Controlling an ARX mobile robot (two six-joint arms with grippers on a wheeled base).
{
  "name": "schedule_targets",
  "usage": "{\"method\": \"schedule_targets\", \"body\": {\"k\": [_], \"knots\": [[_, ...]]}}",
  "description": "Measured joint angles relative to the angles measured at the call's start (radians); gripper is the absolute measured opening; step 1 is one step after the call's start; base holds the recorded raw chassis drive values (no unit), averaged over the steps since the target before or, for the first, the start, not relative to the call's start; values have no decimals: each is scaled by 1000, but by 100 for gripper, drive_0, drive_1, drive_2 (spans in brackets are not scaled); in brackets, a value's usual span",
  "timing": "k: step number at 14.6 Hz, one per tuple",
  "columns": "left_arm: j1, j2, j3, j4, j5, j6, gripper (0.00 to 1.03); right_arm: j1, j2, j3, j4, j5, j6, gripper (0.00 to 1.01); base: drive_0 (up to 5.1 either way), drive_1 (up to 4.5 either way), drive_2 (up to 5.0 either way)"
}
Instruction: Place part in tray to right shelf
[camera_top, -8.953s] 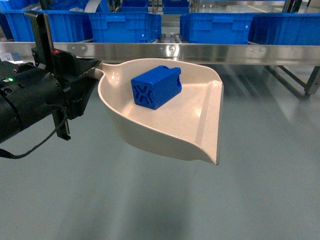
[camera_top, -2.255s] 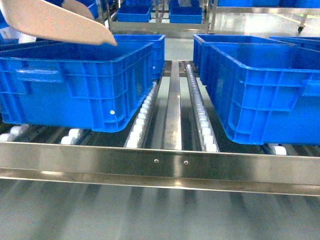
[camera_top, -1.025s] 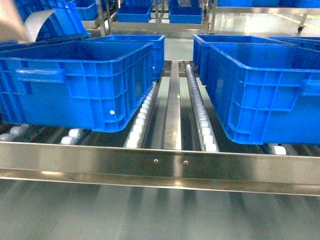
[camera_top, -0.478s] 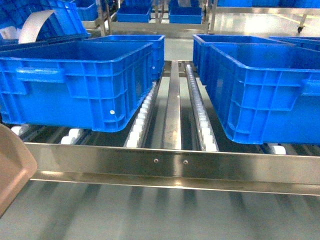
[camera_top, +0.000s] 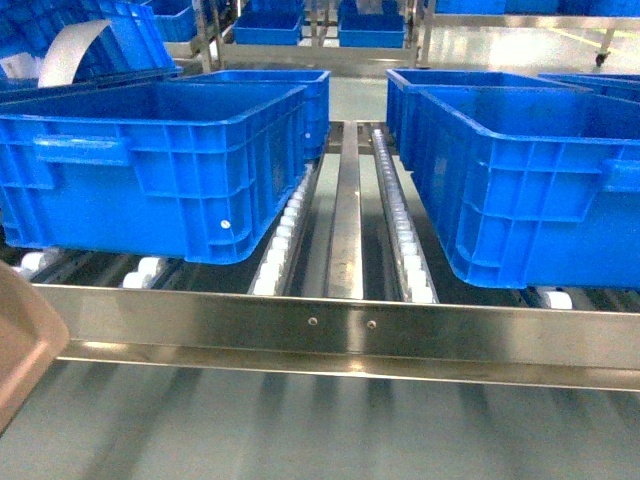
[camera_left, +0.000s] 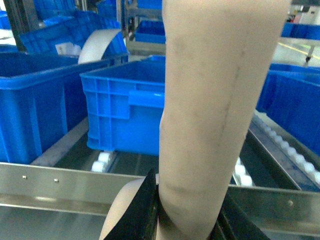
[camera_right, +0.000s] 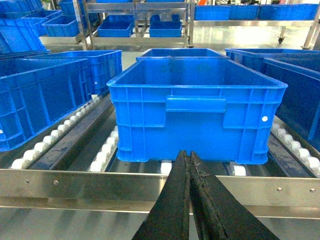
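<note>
At lower left we grip the tray (camera_left: 215, 100) by its handle, left hand (camera_left: 185, 220) clamped; stiff, light plastic. Right hand (camera_right: 191, 165) is closed, empty.

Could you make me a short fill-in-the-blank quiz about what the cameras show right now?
1. The crates on the shelf are ____ in colour.
2. The right gripper has its fingers ____ together, holding nothing.
3. The left gripper is clamped on the handle of the ____ tray.
4. In the head view, the tray shows only at the lower ____ edge.

Missing words: blue; shut; beige; left
</note>
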Motion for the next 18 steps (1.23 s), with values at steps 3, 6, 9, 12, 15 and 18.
{"method": "schedule_targets", "body": {"k": [3,6,9,12,15,18], "knots": [[0,-109,0,-108,0,0,17,0,-64,0,-72,0,0,2,0,0,0],[0,-191,0,-190,0,0,17,0,-109,0,-120,0,0,2,0,0,0],[0,-275,0,-272,1,0,17,0,-297,1,-300,0,1,2,0,0,0],[0,-337,0,-334,0,1,17,0,-296,1,-312,0,1,2,0,0,0],[0,-484,0,-532,2,2,17,0,-296,1,-316,0,1,2,0,0,0],[0,-519,1,-541,0,2,17,0,-296,1,-315,0,1,2,0,0,0]]}}
